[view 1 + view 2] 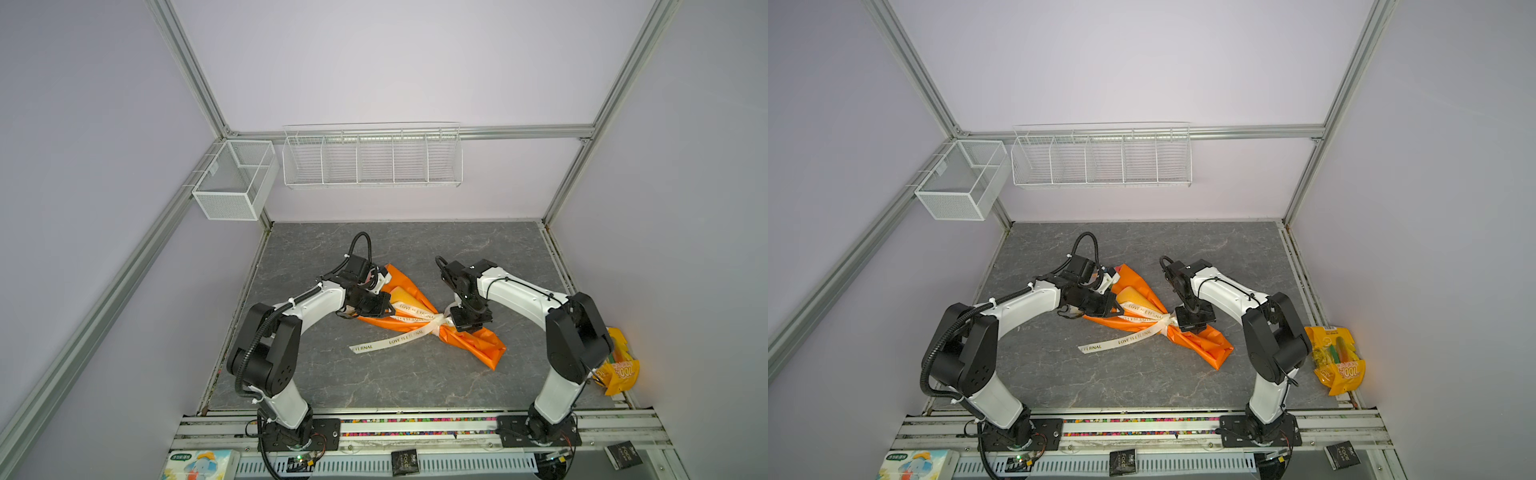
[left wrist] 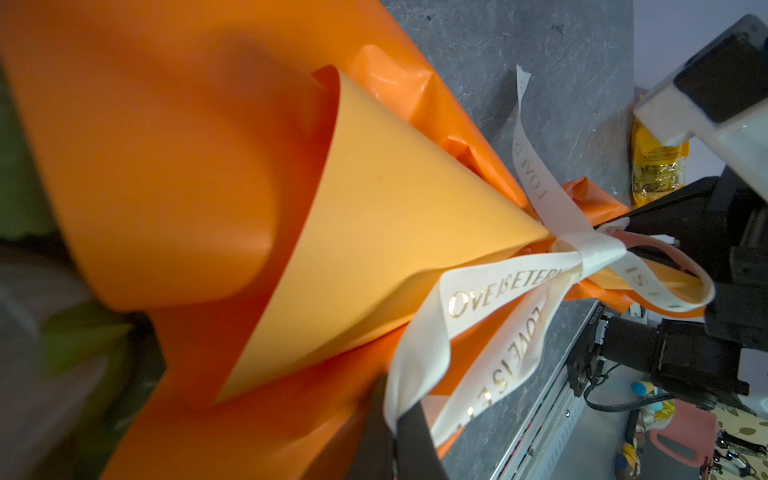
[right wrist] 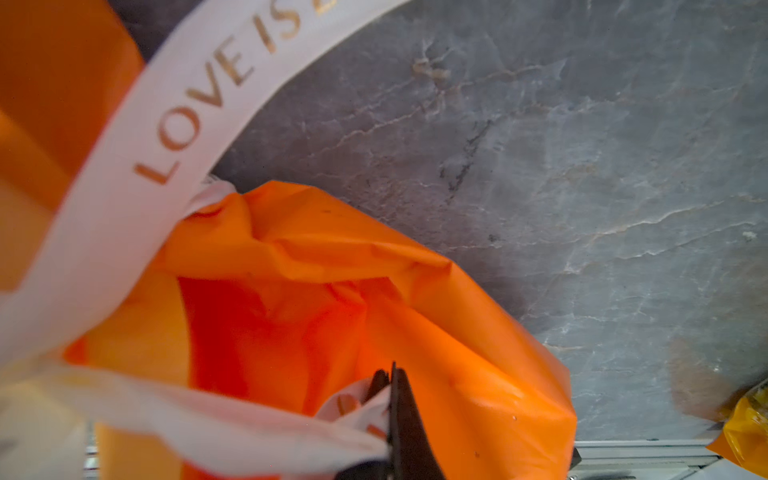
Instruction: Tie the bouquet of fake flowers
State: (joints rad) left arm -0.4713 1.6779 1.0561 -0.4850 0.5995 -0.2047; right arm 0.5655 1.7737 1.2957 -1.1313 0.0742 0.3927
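The bouquet of fake flowers lies wrapped in the orange sheet (image 1: pixel 409 297) in the middle of the table. Only a green blur of its leaves (image 2: pixel 79 336) shows in the left wrist view, and the blooms are hidden. A cream lettered ribbon (image 1: pixel 436 322) is knotted around the wrap's narrow waist, and one tail (image 1: pixel 1100 345) trails toward the front. My left gripper (image 2: pixel 399 395) is over the wide end (image 1: pixel 388 309), shut on a ribbon loop. My right gripper (image 3: pixel 387 374) points down beside the knot (image 1: pixel 467 328), shut on the other ribbon loop (image 2: pixel 665 282).
A yellow snack bag (image 1: pixel 1337 357) lies at the table's right edge behind the right arm. A wire rack (image 1: pixel 372 156) hangs on the back wall and a mesh box (image 1: pixel 232 178) on the left wall. A tissue pack (image 1: pixel 199 463) sits below the front rail.
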